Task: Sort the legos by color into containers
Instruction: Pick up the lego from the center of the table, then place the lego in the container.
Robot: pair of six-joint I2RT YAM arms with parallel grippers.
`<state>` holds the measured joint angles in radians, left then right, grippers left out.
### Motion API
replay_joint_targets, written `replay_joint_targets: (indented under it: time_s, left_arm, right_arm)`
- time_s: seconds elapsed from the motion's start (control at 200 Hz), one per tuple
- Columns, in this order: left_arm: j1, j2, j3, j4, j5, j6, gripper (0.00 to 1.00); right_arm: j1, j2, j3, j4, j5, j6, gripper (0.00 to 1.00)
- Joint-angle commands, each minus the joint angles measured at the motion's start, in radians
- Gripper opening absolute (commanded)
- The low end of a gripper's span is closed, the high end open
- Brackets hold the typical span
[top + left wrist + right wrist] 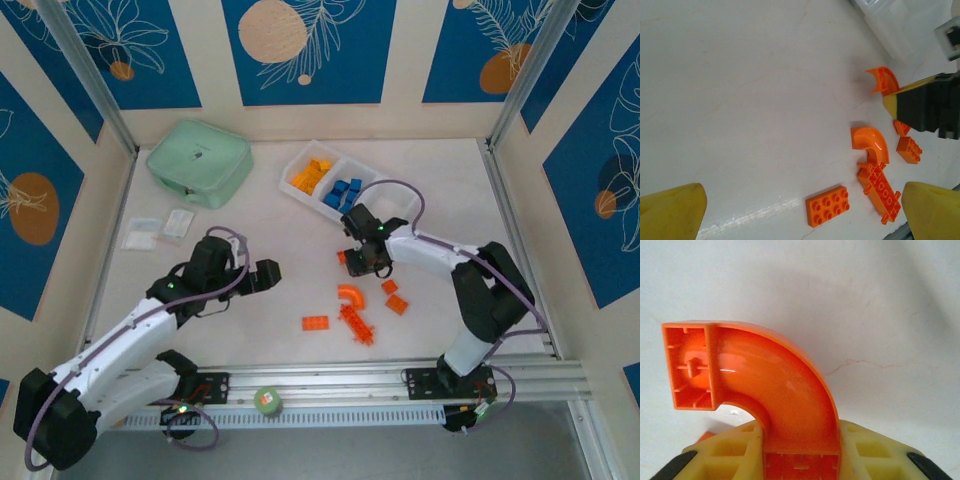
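My right gripper [358, 264] is shut on one end of an orange-red curved arch lego [771, 374], which stands up between its yellow fingers [722, 456] just above the table. Several more orange-red legos lie in front of it: a flat plate [315, 322], an arch [350, 296], a long piece [357, 326] and two small bricks [393, 296]. The white tray [300, 160] at the back holds yellow-orange legos [314, 175] in one container and blue ones [345, 192] in the middle one. My left gripper [268, 274] hangs open left of the plate [827, 205], holding nothing.
A mint-green zip case [200, 162] sits at the back left, with small clear packets [160, 228] in front of it. A green roll [267, 401] rests on the metal rail [520, 378] at the near edge. The right arm's cable loops over the tray's right end.
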<state>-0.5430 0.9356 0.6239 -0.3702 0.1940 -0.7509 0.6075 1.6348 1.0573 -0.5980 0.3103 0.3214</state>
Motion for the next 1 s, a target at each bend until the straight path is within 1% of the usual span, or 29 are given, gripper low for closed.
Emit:
replay_joint_targets:
  time_s: [0.0, 0.075, 0.18, 0.315, 0.47, 0.53, 0.62, 0.685, 0.725, 0.85, 0.93, 0.995]
  left_arm:
    - [0.014, 0.037, 0.050, 0.057, 0.047, 0.019, 0.99]
    - [0.013, 0.073, 0.067, 0.081, 0.059, 0.021, 0.99]
    - [0.012, 0.131, 0.095, 0.116, 0.081, 0.022, 0.99]
    - [0.012, 0.202, 0.134, 0.159, 0.110, 0.025, 0.99]
    - [0.009, 0.265, 0.172, 0.195, 0.118, 0.034, 0.99]
    - [0.009, 0.292, 0.188, 0.199, 0.123, 0.037, 0.99]
    - [0.009, 0.326, 0.211, 0.204, 0.134, 0.038, 0.99]
    - [0.009, 0.346, 0.226, 0.203, 0.139, 0.040, 0.99]
    - [0.009, 0.355, 0.234, 0.204, 0.143, 0.041, 0.99]
    - [0.009, 0.381, 0.258, 0.201, 0.149, 0.047, 0.99]
    - [0.007, 0.388, 0.276, 0.179, 0.148, 0.058, 0.99]
    - [0.000, 0.389, 0.287, 0.162, 0.146, 0.072, 0.99]
  right_arm:
    - [-0.042, -0.068, 0.080, -0.045, -0.014, 0.006, 0.29]
    - [-0.086, -0.071, 0.119, -0.056, 0.005, 0.008, 0.30]
    - [-0.154, -0.035, 0.190, -0.070, 0.024, 0.006, 0.30]
    - [-0.223, 0.051, 0.290, -0.078, 0.064, -0.011, 0.30]
    - [-0.276, 0.160, 0.394, -0.088, 0.080, -0.024, 0.30]
    - [-0.285, 0.202, 0.431, -0.090, 0.089, -0.030, 0.33]
    - [-0.294, 0.262, 0.486, -0.119, 0.121, -0.032, 0.35]
    - [-0.299, 0.278, 0.503, -0.125, 0.127, -0.032, 0.41]
    - [-0.300, 0.277, 0.504, -0.122, 0.123, -0.033, 0.45]
    - [-0.301, 0.248, 0.508, -0.121, 0.099, -0.031, 0.53]
    - [-0.296, 0.208, 0.510, -0.123, 0.052, -0.034, 0.55]
    - [-0.284, 0.172, 0.509, -0.130, 0.040, -0.034, 0.56]
